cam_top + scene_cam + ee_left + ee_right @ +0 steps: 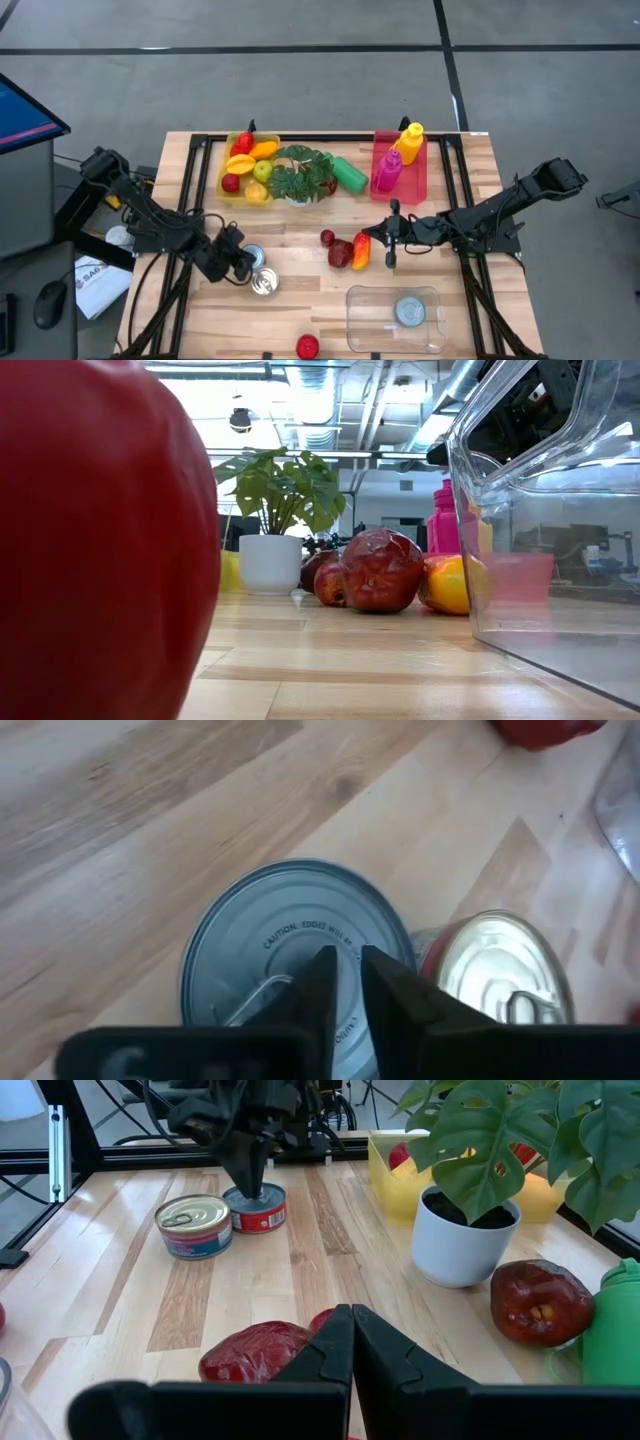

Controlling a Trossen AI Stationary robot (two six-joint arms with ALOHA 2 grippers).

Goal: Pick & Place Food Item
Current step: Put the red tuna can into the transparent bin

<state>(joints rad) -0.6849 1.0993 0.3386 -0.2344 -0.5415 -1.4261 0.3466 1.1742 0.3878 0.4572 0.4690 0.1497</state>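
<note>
Two tins stand at the table's near left: one with a grey lid and red label (pixel 258 1210) (pixel 290 940), one with a gold lid and blue label (pixel 195 1225) (pixel 500 975). My left gripper (pixel 345 965) (pixel 238 262) points down at the grey lid, its fingers almost together with only a slit between them. A clear tub (pixel 393 318) at the near right holds another tin (pixel 409 312). My right gripper (pixel 350 1325) (pixel 392 238) hangs shut above dark red fruits (pixel 340 253) and an orange-red one (pixel 361 250). My left gripper comes from above, slanting, with its fingertips (pixel 325 965) over the middle of the grey lid, beside the pull ring (pixel 255 1000). The fingers hide the spot under them, so I cannot tell whether they touch the lid. The tin stands upright on the table.
A yellow tray of fruit (pixel 245 165), a potted plant (pixel 300 178), a green item (pixel 350 175) and a pink tray with bottles (pixel 400 165) line the far side. A red fruit (pixel 307 347) (pixel 90 540) sits at the near edge.
</note>
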